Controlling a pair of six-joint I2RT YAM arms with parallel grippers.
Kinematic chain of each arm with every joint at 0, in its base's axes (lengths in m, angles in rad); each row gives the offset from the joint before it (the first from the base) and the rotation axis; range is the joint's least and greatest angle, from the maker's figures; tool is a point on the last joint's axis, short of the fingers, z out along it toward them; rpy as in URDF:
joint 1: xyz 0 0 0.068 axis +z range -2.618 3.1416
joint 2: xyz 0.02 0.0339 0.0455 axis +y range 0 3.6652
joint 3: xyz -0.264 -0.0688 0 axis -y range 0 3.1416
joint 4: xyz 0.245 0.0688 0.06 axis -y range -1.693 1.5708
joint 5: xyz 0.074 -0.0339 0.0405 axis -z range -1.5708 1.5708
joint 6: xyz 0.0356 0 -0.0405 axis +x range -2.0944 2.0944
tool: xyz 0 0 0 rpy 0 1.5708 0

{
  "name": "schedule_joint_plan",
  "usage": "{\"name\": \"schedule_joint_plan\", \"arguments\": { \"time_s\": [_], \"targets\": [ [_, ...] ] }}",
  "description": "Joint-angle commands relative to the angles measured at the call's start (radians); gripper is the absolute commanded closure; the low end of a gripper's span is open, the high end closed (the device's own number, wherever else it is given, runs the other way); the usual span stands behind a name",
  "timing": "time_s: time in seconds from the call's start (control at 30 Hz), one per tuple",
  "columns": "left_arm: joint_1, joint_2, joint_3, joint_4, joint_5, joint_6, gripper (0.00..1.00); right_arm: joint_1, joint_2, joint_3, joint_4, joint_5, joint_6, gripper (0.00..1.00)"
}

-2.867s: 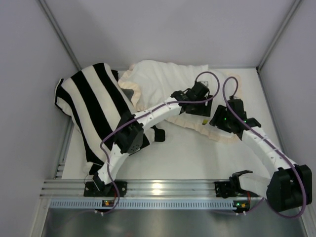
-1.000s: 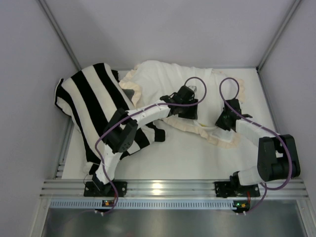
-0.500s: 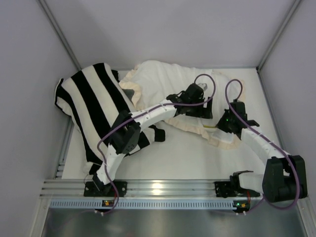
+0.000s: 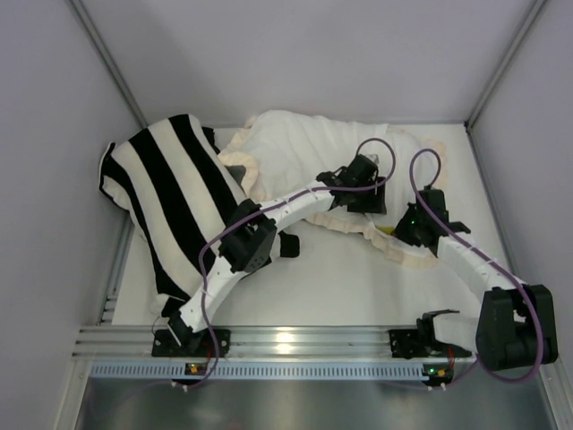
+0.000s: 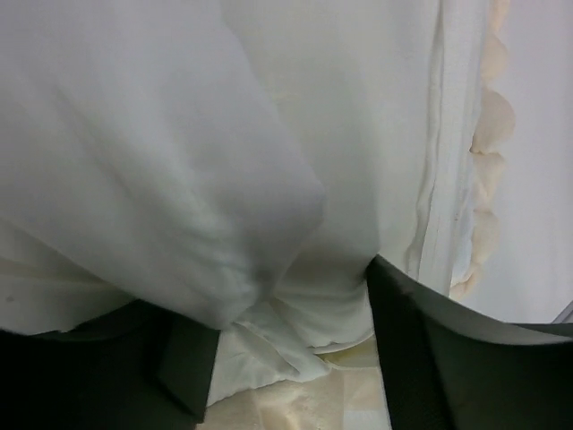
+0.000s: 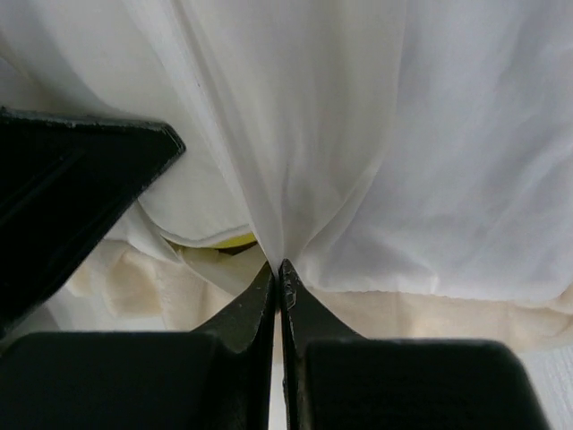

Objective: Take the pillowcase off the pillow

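Note:
The pillowcase point(image 4: 286, 148) lies cream-white side up at the back middle of the table, its ruffled frill point(image 4: 394, 253) trailing toward me. Only a yellow sliver of the pillow point(image 4: 386, 231) shows at the case's near edge, also visible in the right wrist view point(image 6: 224, 240). My left gripper point(image 4: 363, 190) rests at the case's near edge; its jaws point(image 5: 286, 313) stand open with a smooth white bulge of fabric between them. My right gripper point(image 4: 410, 228) sits at the frilled near edge, toward the right, and its jaws point(image 6: 279, 266) are shut on a pinch of the pillowcase point(image 6: 358, 134), drawn into taut folds.
A black-and-white striped cushion point(image 4: 170, 188) fills the left side, under my left arm. Grey walls close in the table at the left, back and right. The metal rail point(image 4: 286, 340) with the arm bases runs along the near edge.
My left gripper has partly closed and moved down over the pillowcase. The right gripper closed on the fabric while that arm's elbow swung outward.

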Motion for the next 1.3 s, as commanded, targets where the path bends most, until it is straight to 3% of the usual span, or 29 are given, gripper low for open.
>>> {"name": "schedule_joint_plan", "arguments": {
  "time_s": [0.0, 0.17, 0.43, 0.73, 0.83, 1.03, 1.1, 1.13, 1.27],
  "targets": [
    [-0.003, 0.122, 0.031, -0.006, -0.029, -0.025, 0.44, -0.021, -0.016, -0.016, -0.040, 0.017, 0.010, 1.00],
    [-0.003, 0.162, 0.055, -0.004, -0.036, -0.037, 1.00, -0.031, -0.007, -0.021, -0.042, 0.050, 0.009, 1.00],
    [0.032, -0.006, -0.006, 0.019, -0.035, -0.013, 1.00, -0.087, 0.013, -0.010, -0.057, 0.089, -0.013, 1.00],
    [0.058, -0.343, -0.283, 0.059, -0.046, 0.024, 1.00, -0.165, 0.086, 0.054, -0.037, 0.058, -0.036, 1.00],
    [0.058, -0.427, -0.342, 0.066, -0.024, 0.024, 1.00, -0.165, 0.120, 0.039, 0.007, 0.026, -0.034, 1.00],
    [0.058, -0.502, -0.386, 0.082, 0.000, 0.038, 1.00, -0.130, 0.076, -0.016, 0.133, -0.216, -0.080, 1.00],
    [0.058, -0.501, -0.392, 0.082, -0.001, 0.041, 1.00, -0.081, -0.004, -0.018, 0.092, -0.241, -0.085, 0.86],
    [0.058, -0.493, -0.394, 0.082, 0.006, 0.041, 1.00, -0.073, -0.098, -0.010, 0.057, -0.238, -0.085, 0.62],
    [0.057, -0.469, -0.386, 0.094, 0.030, 0.028, 1.00, -0.064, -0.251, 0.137, -0.135, -0.215, -0.109, 0.43]
  ]
}}
